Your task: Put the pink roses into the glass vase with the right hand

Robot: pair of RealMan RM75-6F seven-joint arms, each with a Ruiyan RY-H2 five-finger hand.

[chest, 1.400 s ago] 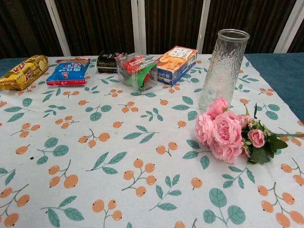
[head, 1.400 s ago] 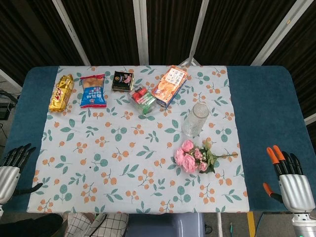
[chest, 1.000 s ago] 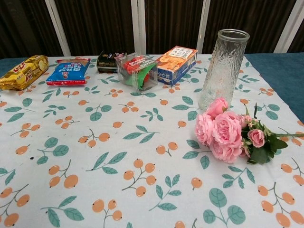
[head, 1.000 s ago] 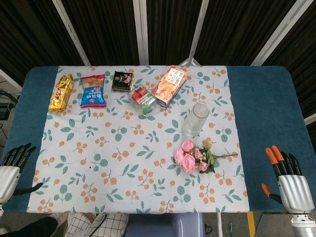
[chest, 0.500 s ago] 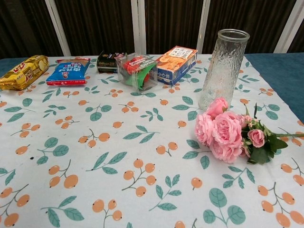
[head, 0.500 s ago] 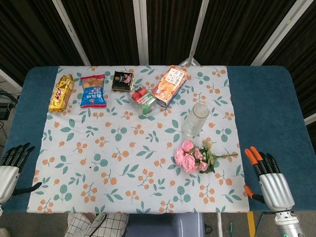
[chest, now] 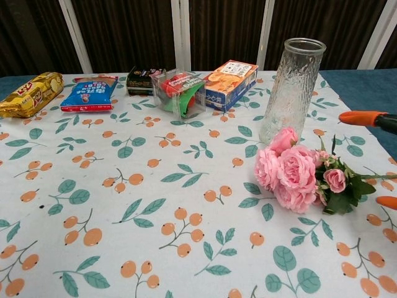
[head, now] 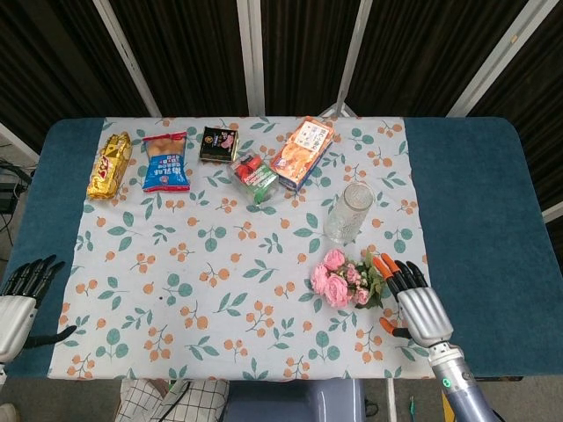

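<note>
Pink roses (head: 341,281) lie flat near the glass vase (head: 347,212), blooms left, stems pointing right under the right hand (head: 413,301), which hovers open, empty, nearer.

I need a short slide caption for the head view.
Right hand open beside the pink roses, glass vase upright just beyond them.

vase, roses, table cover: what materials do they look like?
Vase: clear glass, textured wall, background visible through it. Pink roses: probably fabric or plastic fakes, given the uniform petals and stiff green leaves, though real ones aren't ruled out. Cover: thin printed cloth or vinyl, matte, lying flat over a blue table.
</note>
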